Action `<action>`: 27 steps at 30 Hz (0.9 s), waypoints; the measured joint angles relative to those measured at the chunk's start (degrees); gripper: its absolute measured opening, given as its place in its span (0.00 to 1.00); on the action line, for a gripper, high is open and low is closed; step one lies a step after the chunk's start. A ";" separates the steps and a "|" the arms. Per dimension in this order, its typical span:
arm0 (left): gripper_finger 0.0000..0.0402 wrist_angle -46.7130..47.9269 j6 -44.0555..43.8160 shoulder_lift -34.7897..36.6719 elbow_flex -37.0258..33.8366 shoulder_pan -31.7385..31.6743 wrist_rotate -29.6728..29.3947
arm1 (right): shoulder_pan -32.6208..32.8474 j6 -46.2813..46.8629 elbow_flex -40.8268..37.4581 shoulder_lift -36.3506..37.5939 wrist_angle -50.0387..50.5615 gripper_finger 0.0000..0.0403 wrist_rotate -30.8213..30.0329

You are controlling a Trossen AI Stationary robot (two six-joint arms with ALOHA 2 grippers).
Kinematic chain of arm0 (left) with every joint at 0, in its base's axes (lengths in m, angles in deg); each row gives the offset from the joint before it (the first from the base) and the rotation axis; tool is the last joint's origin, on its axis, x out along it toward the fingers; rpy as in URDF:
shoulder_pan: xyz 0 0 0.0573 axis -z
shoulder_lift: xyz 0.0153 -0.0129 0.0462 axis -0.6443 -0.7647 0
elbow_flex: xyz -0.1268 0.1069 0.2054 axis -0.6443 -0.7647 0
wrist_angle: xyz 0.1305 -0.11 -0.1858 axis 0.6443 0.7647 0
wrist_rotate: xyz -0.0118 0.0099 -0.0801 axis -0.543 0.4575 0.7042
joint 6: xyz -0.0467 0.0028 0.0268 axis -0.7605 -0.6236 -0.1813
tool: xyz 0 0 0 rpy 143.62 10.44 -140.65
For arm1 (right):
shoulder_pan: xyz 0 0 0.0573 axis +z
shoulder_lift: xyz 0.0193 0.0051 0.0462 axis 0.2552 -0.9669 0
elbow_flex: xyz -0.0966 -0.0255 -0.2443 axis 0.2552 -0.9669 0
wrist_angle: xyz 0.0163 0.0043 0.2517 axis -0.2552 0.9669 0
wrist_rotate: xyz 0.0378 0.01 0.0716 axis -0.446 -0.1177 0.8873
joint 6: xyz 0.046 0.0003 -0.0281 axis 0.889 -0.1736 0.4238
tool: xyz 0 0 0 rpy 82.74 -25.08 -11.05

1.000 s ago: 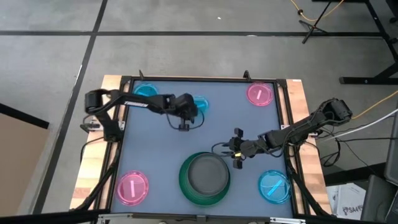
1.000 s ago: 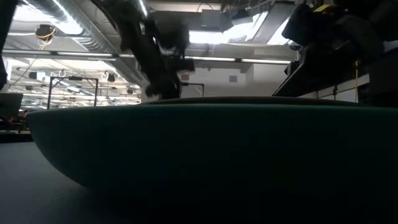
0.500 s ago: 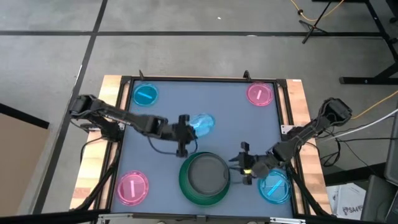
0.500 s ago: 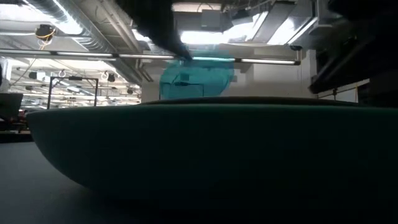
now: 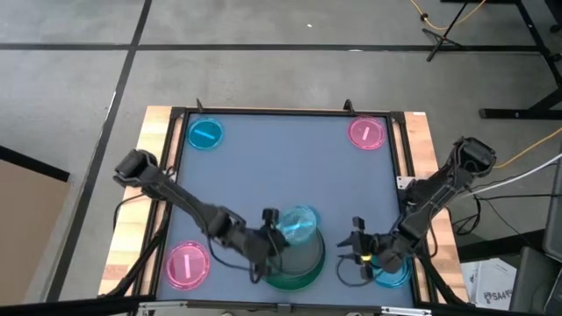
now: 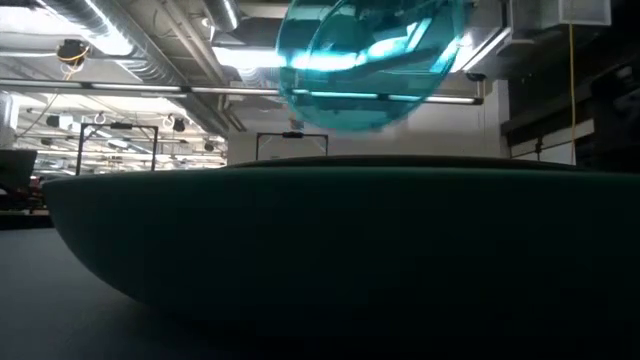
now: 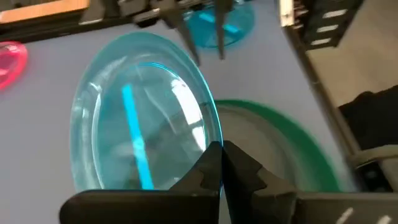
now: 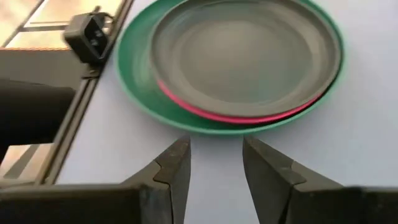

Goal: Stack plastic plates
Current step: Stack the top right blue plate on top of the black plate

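Note:
A stack sits near the near edge: a large dark green plate point(image 5: 263, 263) point(image 8: 140, 84) point(image 6: 330, 250) with a pink plate point(image 8: 217, 113) and a dark grey plate point(image 8: 242, 50) on it. My left gripper point(image 5: 276, 233) point(image 7: 221, 152) is shut on a translucent blue plate point(image 5: 299, 225) point(image 6: 375, 60) above that stack. My right gripper point(image 5: 358, 250) point(image 8: 216, 155) is open and low over the table, between the stack and a second blue plate point(image 5: 397, 270) point(image 7: 221, 22), which lies flat on the table. My left gripper pinches the blue plate's rim point(image 7: 213, 138) between its two fingers point(image 7: 205, 171). The fingers come slanting from the table's left. The plate is lifted clear and tilted, above the grey plate.
Three more small plates lie flat on the table: a blue one point(image 5: 205, 133) at the far left corner, a pink one point(image 5: 366, 132) at the far right corner and a pink one point(image 5: 187, 265) at the near left corner. A black frame point(image 5: 421, 149) borders the mat.
My left gripper has carried the blue plate from the far middle of the table toward the near edge, up over the stack. My right gripper has moved toward the near edge, beside the near right blue plate.

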 joint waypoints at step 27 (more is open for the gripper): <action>0.09 6.38 -6.21 -19.70 9.61 4.26 5.03 | 6.46 4.51 0.00 0.00 -1.76 0.34 -5.17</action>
